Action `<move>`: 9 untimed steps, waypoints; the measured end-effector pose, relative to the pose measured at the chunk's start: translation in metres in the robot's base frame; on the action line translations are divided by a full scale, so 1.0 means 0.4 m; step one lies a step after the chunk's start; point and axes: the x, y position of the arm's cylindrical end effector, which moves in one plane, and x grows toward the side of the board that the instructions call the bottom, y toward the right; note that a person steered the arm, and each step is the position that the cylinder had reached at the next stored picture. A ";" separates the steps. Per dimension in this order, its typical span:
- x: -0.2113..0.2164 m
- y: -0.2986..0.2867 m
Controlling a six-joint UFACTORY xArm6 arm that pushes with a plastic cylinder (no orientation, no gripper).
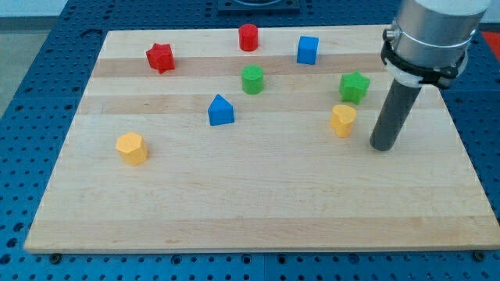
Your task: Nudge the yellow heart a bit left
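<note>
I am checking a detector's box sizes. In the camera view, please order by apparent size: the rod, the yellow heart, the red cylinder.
1. Rod, clearly largest.
2. Yellow heart.
3. Red cylinder.
The heart looks only slightly bigger, and it lies lower in the view, perhaps nearer the camera, so that order is unsure.

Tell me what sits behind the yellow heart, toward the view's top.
Just beyond the yellow heart sits the green star, fully visible. My tip stands to the heart's right, covering only bare board.

Red star (160,57), green cylinder (252,79)

no readable text, labels or numbers anywhere
</note>
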 end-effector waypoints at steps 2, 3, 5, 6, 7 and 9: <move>-0.035 0.001; -0.054 0.001; -0.054 -0.025; -0.054 -0.033; -0.054 -0.050; -0.054 -0.058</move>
